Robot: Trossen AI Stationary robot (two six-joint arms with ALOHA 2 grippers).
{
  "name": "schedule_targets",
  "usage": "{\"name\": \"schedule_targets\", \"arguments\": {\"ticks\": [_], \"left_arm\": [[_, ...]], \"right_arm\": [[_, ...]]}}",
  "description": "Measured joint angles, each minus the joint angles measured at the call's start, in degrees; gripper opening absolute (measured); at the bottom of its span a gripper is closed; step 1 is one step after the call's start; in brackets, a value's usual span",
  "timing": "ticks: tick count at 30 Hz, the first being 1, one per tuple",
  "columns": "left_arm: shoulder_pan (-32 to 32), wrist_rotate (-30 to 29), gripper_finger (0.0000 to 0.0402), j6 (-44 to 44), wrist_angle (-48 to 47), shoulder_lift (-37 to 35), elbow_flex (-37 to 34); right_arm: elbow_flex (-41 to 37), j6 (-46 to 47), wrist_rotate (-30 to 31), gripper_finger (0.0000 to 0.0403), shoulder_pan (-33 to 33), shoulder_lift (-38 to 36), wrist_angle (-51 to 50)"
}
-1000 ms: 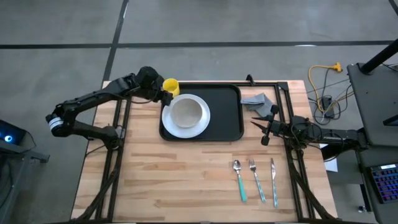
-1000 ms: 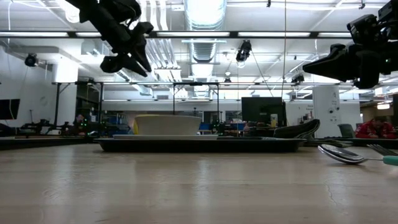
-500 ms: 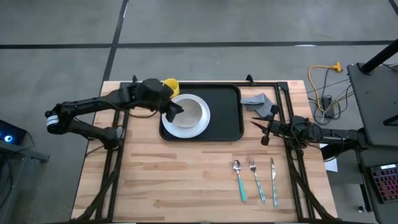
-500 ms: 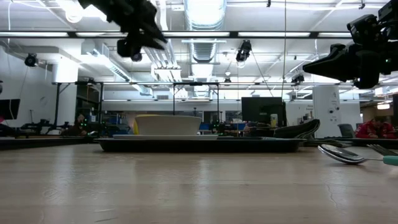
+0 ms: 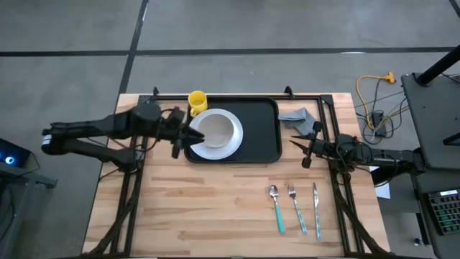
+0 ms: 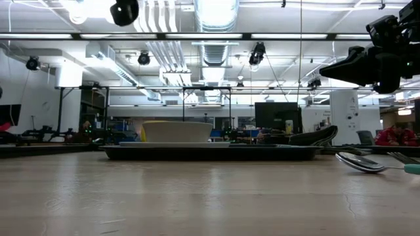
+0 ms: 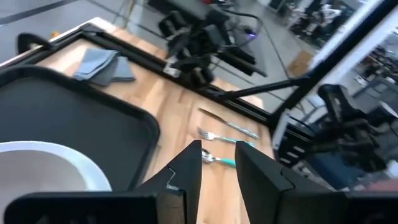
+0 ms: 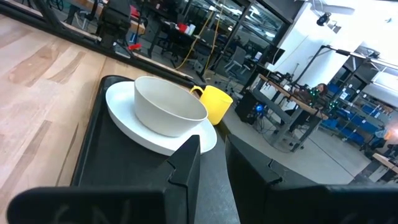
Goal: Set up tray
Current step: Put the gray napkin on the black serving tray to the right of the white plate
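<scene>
The black tray [image 5: 262,133] lies at the table's far middle. On its left half sits a white plate [image 5: 231,149] with a white bowl [image 5: 215,129] on it. A yellow cup [image 5: 197,101] stands upright at the tray's far left corner; whether it is on the tray or just off its rim I cannot tell. My left gripper [image 5: 188,135] hangs open high above the plate's left edge, with nothing between its fingers [image 7: 219,149]. My right gripper [image 5: 297,150] waits open just right of the tray, pointing level at the bowl [image 8: 168,106], and holds nothing.
A grey cloth [image 5: 298,119] lies right of the tray at the far side. A teal-handled spoon [image 5: 277,208], a fork [image 5: 296,208] and a knife [image 5: 316,208] lie side by side at the near right. Black frame rails [image 5: 144,155] run along both sides.
My left gripper has drawn away from the yellow cup toward the table's near side and risen, rolling and tipping up toward level as it went. It stays open and empty. The cup stands where it was.
</scene>
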Motion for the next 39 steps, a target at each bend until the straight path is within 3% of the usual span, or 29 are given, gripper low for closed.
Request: {"name": "schedule_targets", "arguments": {"ticks": [12, 18, 27, 35, 39], "left_arm": [[-5.7, -0.6, 0.0082, -1.4, 2.0, -10.7, -9.5], [-5.7, 0.1, 0.0082, -5.5, 17.7, -16.2, -21.9], [-5.7, 9.6, 0.0082, -10.8, 46.5, -27.9, -39.9], [-5.7, 9.7, 0.0082, -10.1, 43.5, -35.7, -41.6], [-5.7, 5.8, 0.0082, -8.0, 38.7, -37.7, -41.4]], "right_arm": [[0.0, -0.1, 0.0, 0.0068, 0.0, 0.0, 0.0], [0.0, 0.0, 0.0, 0.0068, 0.0, 0.0, 0.0], [0.0, 0.0, 0.0, 0.0068, 0.0, 0.0, 0.0], [0.0, 0.0, 0.0, 0.0068, 0.0, 0.0, 0.0], [0.0, 0.0, 0.0, 0.0068, 0.0, 0.0, 0.0]]}}
